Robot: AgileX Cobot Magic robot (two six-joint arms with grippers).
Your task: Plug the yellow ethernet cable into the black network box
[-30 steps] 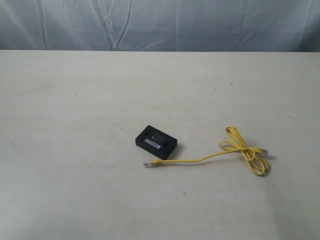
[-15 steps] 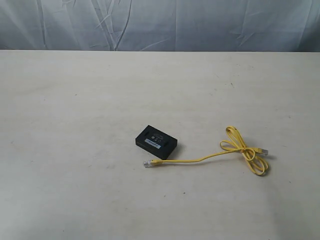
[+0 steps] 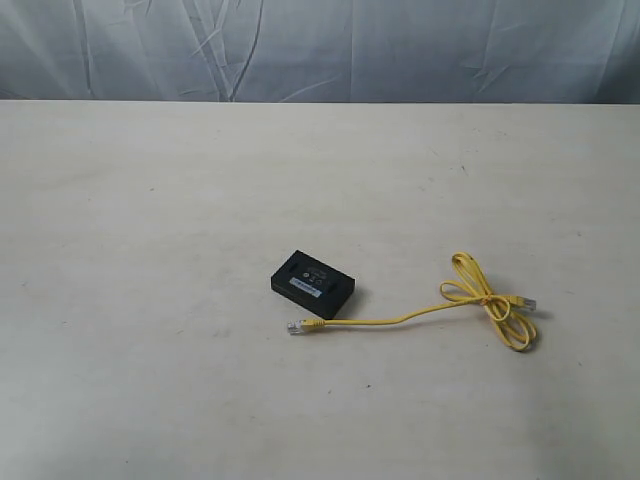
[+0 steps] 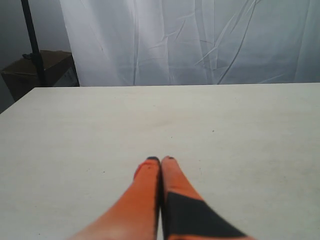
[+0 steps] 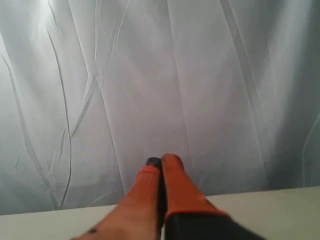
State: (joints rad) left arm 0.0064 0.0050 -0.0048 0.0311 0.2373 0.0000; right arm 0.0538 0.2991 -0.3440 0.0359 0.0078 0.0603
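- Pale tabletop filled the exterior view, with a creased grey-white curtain along its far edge. Neither arm showed in it.
- Near the middle lay the black network box, flat on the table with its label strip facing up.
- The yellow ethernet cable lay to the right of the box. One clear plug rested just beside the box's near edge but apart from it (not seated in any socket that could be seen). The cord ran right to a tied loop, with the second plug at the loop's right.
- Judged from that, nothing of the task was done. The cable lay untouched, so picking up a plug, lining it up with the box's port and pushing it home were all left.
- In the left wrist view, the left gripper hung over open table with its orange fingers pressed together, holding nothing. Neither box nor cable appeared there.
- Beyond the table's edge in that view stood a brown cardboard box beside a dark pole; what it held could not be told.
- In the right wrist view, the right gripper was likewise pinched closed and empty. It was aimed mostly at the curtain, with only a strip of table in sight.
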